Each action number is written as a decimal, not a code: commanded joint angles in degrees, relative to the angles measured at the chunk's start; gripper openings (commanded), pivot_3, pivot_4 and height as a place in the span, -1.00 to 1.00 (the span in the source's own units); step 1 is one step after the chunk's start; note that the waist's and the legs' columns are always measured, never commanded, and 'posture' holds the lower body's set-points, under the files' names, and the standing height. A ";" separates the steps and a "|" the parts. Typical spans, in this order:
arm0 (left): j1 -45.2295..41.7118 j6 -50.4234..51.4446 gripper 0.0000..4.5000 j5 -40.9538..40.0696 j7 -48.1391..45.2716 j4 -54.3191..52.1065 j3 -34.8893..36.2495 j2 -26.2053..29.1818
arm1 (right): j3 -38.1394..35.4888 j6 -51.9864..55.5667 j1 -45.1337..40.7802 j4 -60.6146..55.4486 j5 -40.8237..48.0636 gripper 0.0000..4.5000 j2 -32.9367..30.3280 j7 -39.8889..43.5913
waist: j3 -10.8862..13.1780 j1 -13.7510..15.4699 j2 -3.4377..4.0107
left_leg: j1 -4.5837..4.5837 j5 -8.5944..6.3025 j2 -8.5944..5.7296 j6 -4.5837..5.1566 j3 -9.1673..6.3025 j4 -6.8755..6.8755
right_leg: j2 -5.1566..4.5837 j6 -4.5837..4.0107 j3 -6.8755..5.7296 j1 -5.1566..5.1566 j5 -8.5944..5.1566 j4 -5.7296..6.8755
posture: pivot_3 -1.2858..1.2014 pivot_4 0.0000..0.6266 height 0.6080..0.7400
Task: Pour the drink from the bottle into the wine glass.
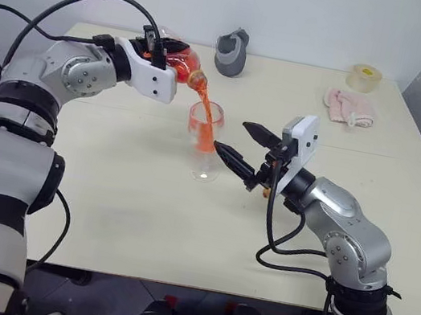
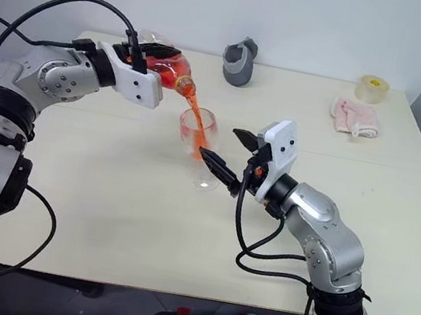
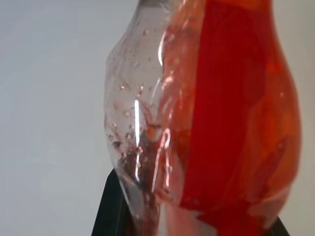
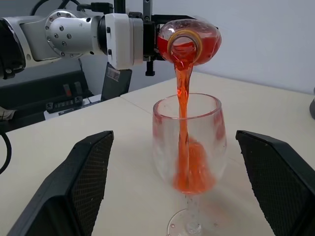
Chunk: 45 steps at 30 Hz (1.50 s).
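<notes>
Nearest, the right hand (image 1: 234, 140) waits with its fingers spread wide, empty, either side of the wine glass (image 4: 189, 147) standing on the tabletop (image 1: 119, 215). Just beyond and above, the left hand (image 2: 142, 60) is clamped on the tipped bottle (image 4: 189, 42), and the drink (image 4: 183, 98) streams into the bowl. Pouring well probably means holding the mouth over the bowl's centre and easing the tilt, so the stream clears the rim.

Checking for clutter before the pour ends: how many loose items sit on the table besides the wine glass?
3, all along the far side: a grey cup-like object behind the wine glass, a pink cloth far right, and a tape roll beyond it at the corner.
</notes>
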 commanded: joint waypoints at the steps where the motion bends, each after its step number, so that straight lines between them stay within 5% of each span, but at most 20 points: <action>1: -2.68 0.09 -0.58 -0.10 1.59 -0.31 -0.02 1.50 | -0.50 -1.60 -0.80 -1.24 0.06 0.90 0.50 0.09 | 0.00 -0.01 0.00 | 0.00 0.00 0.00 0.00 0.00 0.00 | 0.00 0.00 0.00 0.00 0.00 0.00 | 0.03 -0.52 1.00; 21: -3.11 0.92 -0.58 -1.20 1.19 0.44 0.25 1.30 | -0.89 -2.29 -1.42 0.33 -0.66 0.90 0.54 0.87 | 0.00 -0.02 0.00 | 0.00 0.00 0.00 -0.01 0.01 0.01 | 0.00 0.00 0.00 0.00 0.00 0.02 | 0.03 -0.52 1.00; 34: 2.27 5.42 -0.58 -26.25 -27.74 -0.32 15.05 -4.68 | -1.05 -2.36 -1.42 1.06 -0.91 0.90 -0.42 1.57 | 0.00 -0.63 0.00 | -0.01 0.01 0.01 -0.01 -0.01 0.04 | 0.00 0.00 -0.01 -0.02 0.00 0.08 | 0.03 -0.52 1.00; 45: 8.25 22.89 -0.58 -41.04 -29.17 -5.62 28.02 -8.44 | -1.39 -2.28 1.30 -3.32 0.14 0.90 -4.38 5.10 | -0.01 -1.54 0.01 | 0.04 0.01 0.03 -0.01 -0.13 0.05 | -0.01 0.01 0.04 -0.08 -0.01 0.28 | 0.03 -0.52 1.00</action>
